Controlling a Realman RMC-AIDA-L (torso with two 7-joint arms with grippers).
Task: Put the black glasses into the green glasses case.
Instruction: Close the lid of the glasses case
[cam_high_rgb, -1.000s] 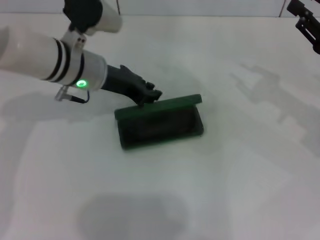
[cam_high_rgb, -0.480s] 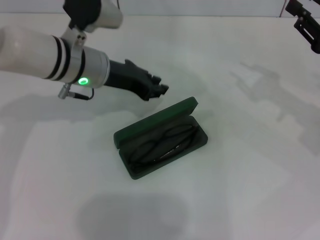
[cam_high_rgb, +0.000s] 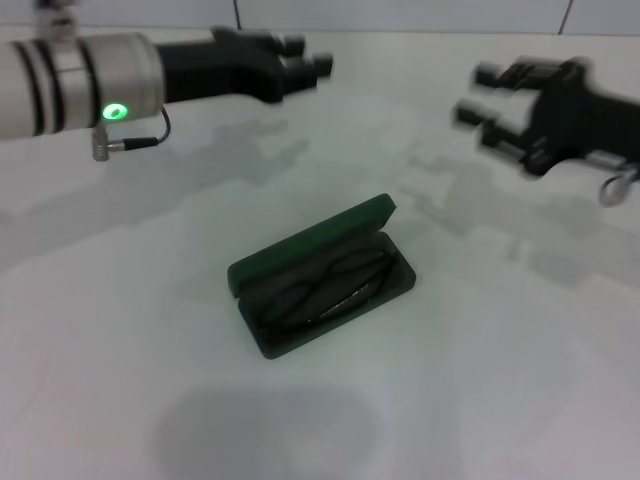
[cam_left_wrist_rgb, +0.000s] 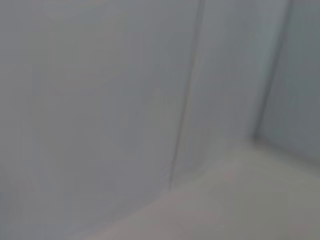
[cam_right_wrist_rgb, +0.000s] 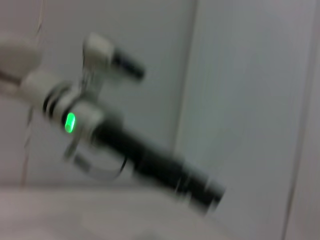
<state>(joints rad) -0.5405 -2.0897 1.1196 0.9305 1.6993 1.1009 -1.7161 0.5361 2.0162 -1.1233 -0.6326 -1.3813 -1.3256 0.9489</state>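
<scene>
With the black glasses (cam_high_rgb: 325, 285) now lying inside the open green glasses case (cam_high_rgb: 318, 245), the left gripper (cam_high_rgb: 310, 68) has withdrawn far-left, empty and partly open, while the right gripper (cam_high_rgb: 475, 100), empty and spread, has entered far-right.

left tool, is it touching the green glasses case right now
Apart. The head view shows the left tool raised far behind the green glasses case, with bare table between them.

One green glasses case (cam_high_rgb: 322, 275), one pair of black glasses (cam_high_rgb: 325, 287), and two end effectors: left (cam_high_rgb: 310, 68), right (cam_high_rgb: 478, 100).
</scene>
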